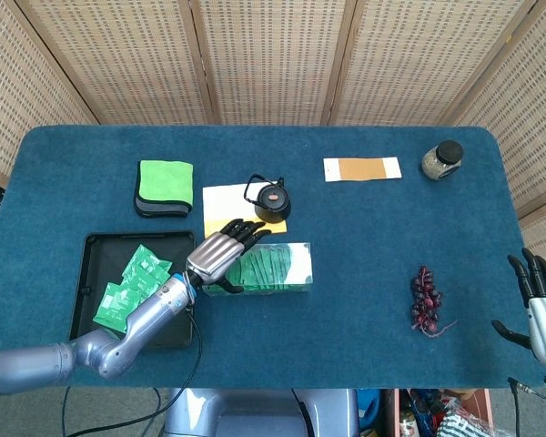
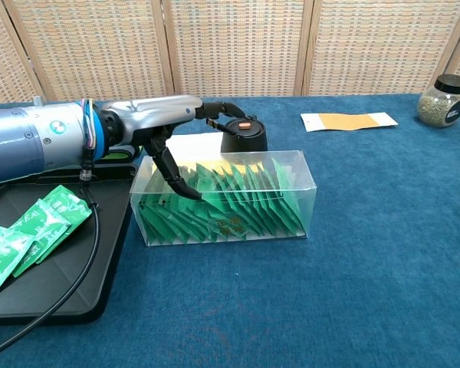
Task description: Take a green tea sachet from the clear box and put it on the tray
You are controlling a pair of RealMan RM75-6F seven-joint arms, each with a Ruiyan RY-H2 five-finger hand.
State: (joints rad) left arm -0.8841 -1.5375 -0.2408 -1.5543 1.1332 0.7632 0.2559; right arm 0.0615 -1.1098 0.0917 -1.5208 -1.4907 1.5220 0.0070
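While a few loose sachets [image 1: 126, 284] already lie on the tray [image 1: 85, 246], well to the left of the fingers, the next one has yet to be lifted. The left hand [image 1: 220, 256] hangs over the left end of the box [image 2: 295, 165], its fingers [image 2: 215, 108] stretched out and apart above the open top, the thumb dipping down among the packets. From the chest view I cannot tell whether the thumb is touching a sachet or only near one; nothing looks pinched between thumb and finger.

Inside the box, under and to the right of the fingers, the sachets [image 2: 238, 203] stand on edge in a leaning row, packed close. They look feather-light, thin and flat, with a slick foil-like skin, so I'd guess they bend easily and slip out of a loose pinch. The upper edges and corners standing up are the sensible place to take hold: one top corner between thumb and a finger, drawn straight upward. Packed like this, a neighbour may ride up with it, and the clear walls seem thin enough that the box could shift on the bench [image 1: 364, 291].

Far to the right, the right hand [image 1: 541, 305] waits at the bench edge, fingers spread, holding nothing.
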